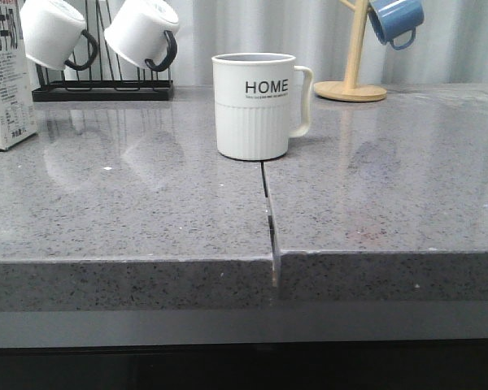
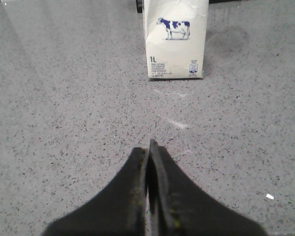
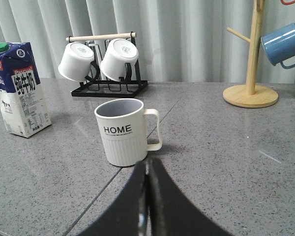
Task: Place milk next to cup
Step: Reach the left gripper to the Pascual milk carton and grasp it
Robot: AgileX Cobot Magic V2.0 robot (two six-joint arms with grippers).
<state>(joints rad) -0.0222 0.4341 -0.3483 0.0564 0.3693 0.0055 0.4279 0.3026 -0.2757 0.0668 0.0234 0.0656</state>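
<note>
**Milk carton stands far from the HOME cup; both grippers pressed together and holding nothing**

Front view: the cup (image 1: 254,106), a large white mug lettered "HOME", stands upright near the middle of the grey stone counter (image 1: 130,211), its handle toward the right, at the far end of the seam between two slabs. The milk (image 1: 6,73) stands upright at the far left edge, well apart from the cup and partly cut off by the frame. Behind them, two small white mugs (image 1: 98,32) hang on a black rack (image 1: 102,88); a blue mug (image 1: 395,19) hangs on a wooden mug tree (image 1: 354,57) at the back right. Neither arm appears here.

Left wrist view: the left gripper (image 2: 149,147) hovers over bare counter with its fingers pressed together, empty. The milk (image 2: 174,39) stands ahead of it, apart, its cow picture and "1L" facing the camera.

Right wrist view: the right gripper (image 3: 147,167) also has its fingers pressed together, empty. The cup (image 3: 125,132) stands well ahead of the fingertips, clear of them. The milk (image 3: 19,93) stands well off to one side of the cup.
</note>
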